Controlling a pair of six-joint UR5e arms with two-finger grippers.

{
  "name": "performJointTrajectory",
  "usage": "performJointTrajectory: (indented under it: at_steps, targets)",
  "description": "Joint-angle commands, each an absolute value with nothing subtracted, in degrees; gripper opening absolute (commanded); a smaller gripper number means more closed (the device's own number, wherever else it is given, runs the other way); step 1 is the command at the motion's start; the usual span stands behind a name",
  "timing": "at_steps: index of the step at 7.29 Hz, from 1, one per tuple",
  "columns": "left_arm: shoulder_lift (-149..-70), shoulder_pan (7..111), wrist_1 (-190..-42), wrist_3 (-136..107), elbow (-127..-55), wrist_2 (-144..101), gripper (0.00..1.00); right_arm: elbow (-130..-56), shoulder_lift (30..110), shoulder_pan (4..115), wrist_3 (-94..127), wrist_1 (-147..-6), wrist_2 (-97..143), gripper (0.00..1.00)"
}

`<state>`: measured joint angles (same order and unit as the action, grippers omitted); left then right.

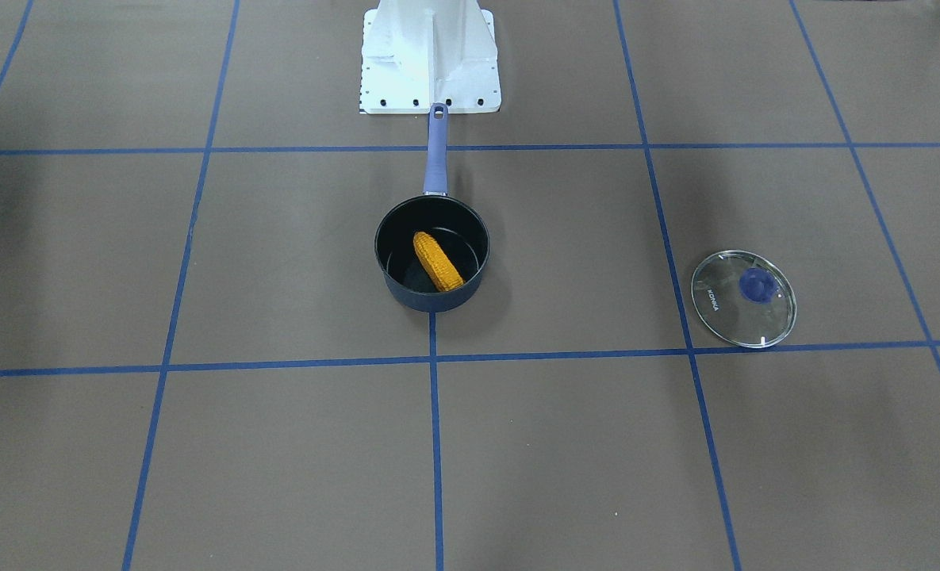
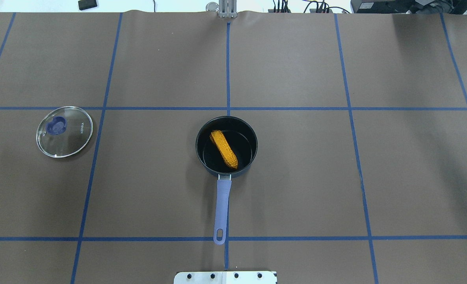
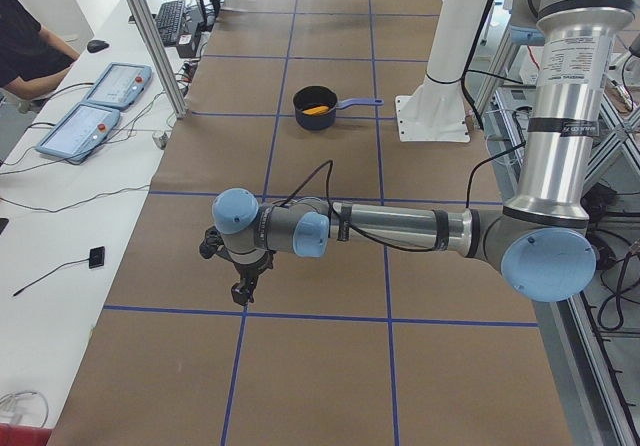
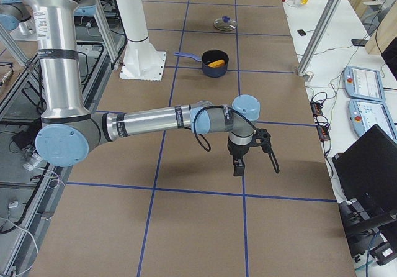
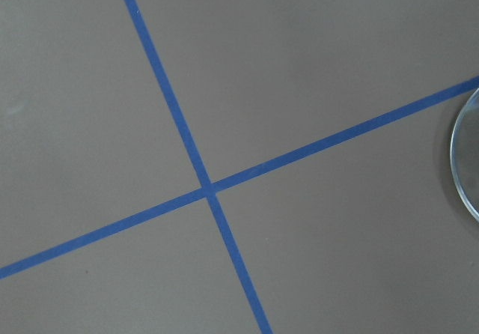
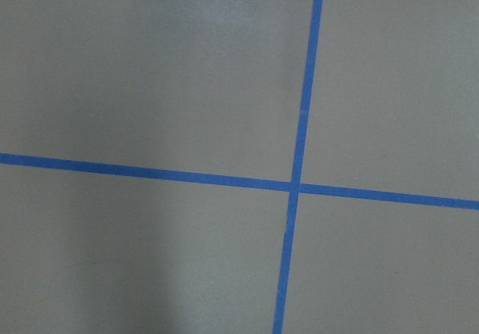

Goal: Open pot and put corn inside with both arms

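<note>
The dark pot (image 1: 430, 300) with a purple handle (image 1: 436, 155) stands open mid-table; it also shows in the overhead view (image 2: 197, 144). The orange-yellow corn (image 1: 438, 260) lies inside it on the bottom (image 2: 224, 149). The glass lid (image 1: 743, 298) with a blue knob lies flat on the table, far off on the robot's left (image 2: 64, 131). My left gripper (image 3: 240, 291) hangs above the mat away from the pot. My right gripper (image 4: 237, 168) does the same at the other end. I cannot tell whether either is open or shut.
The brown mat carries a grid of blue tape lines (image 2: 228, 108). The white robot base (image 1: 430, 55) stands behind the pot's handle. An operator (image 3: 25, 51) and tablets (image 3: 80, 131) are at a side bench. The lid's rim shows at the left wrist view's right edge (image 5: 468, 162).
</note>
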<state>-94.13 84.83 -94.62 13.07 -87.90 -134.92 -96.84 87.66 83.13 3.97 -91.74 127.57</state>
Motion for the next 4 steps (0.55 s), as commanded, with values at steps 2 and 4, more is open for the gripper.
performJointTrajectory:
  at_steps: [2,4]
  targets:
    - [-92.9,84.9,-94.7,13.0,-87.9,-134.9,0.99,-97.1,89.0,83.2,4.0,-90.4,127.7,1.0]
    - [-92.9,84.9,-94.6,13.0,-87.9,-134.9,0.99,-97.2,89.0,83.2,4.0,-90.4,127.9,1.0]
